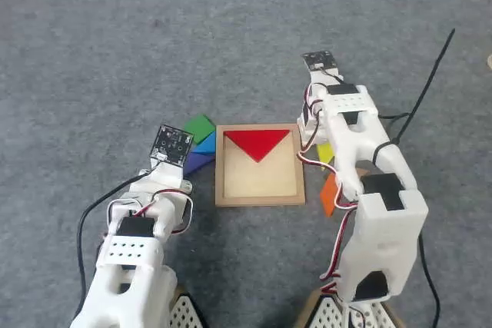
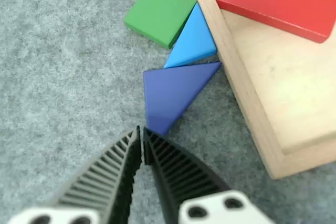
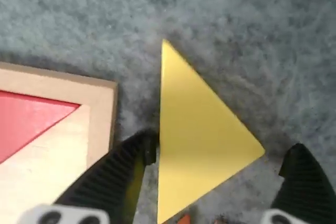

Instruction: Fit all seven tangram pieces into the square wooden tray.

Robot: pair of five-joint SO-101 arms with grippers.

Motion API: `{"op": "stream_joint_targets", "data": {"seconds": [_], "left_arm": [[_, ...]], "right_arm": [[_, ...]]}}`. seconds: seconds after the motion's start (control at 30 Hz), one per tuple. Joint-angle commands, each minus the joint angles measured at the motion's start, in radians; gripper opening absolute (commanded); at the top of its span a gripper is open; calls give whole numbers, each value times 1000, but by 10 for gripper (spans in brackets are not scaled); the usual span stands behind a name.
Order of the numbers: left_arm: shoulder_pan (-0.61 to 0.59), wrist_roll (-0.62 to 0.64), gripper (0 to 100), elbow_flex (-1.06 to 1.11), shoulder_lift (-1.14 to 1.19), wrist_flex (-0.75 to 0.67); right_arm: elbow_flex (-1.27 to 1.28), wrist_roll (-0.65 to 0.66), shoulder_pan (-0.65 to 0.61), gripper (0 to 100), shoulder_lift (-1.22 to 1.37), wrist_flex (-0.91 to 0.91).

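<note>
One red triangle (image 1: 257, 142), square wooden tray (image 1: 259, 200)

Colour reference, as seen from my stations:

- The tray (image 1: 259, 199) is pale natural wood with faint grain.
- In the tray lies the red triangle (image 1: 257, 143).
- Left of the tray are the green square (image 1: 201, 127), the light blue triangle (image 2: 195, 39) and the dark blue triangle (image 2: 172, 94).
- Right of the tray are the yellow triangle (image 3: 199, 135) and the orange piece (image 1: 329, 193).
- The table cover (image 1: 108, 74) is mottled grey.
- My left pincer (image 2: 140, 142) is black and ribbed.
- My right pincer (image 3: 224, 149) is black.
- My left arm (image 1: 131, 270) and right arm (image 1: 388, 228) are white with black sections.
</note>
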Motion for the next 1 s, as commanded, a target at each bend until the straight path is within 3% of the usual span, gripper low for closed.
{"op": "stream_joint_targets", "data": {"seconds": [0.0, 0.17, 0.97], "left_arm": [[0, 2, 14, -42, 2, -15], [0, 2, 14, -42, 2, -15], [0, 2, 14, -42, 2, -15]], "right_arm": [[-21, -9, 25, 340, -2, 18], [-20, -12, 24, 212, -2, 30], [-20, -48, 47, 230, -217, 122]]}}
